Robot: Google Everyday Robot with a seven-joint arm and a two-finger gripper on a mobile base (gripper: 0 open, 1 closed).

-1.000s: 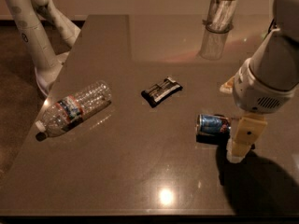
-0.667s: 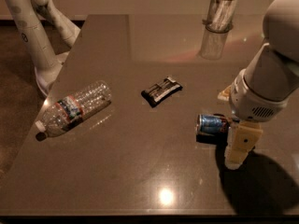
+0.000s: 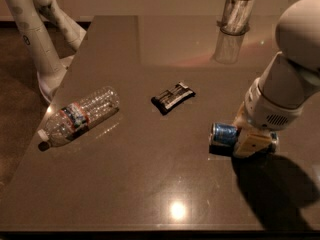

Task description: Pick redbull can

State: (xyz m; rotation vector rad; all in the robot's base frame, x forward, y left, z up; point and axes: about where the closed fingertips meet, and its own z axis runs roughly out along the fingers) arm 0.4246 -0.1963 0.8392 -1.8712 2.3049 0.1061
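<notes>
The redbull can [image 3: 224,134] lies on its side on the dark table [image 3: 150,184], right of centre, its blue and silver end facing left. My gripper [image 3: 248,143] hangs from the white arm [image 3: 282,91] at the right and sits around the can's right part, hiding that half. The gripper is low, at the table surface, and it overlaps the can.
A clear plastic water bottle [image 3: 80,115] lies on its side near the table's left edge. A small black packet [image 3: 172,97] lies mid-table. A glass container [image 3: 234,15] stands at the back right. White robot limbs [image 3: 35,39] stand beyond the left edge.
My arm has lowered, so the gripper moved from above the can to around it. The can, bottle and packet have not moved.
</notes>
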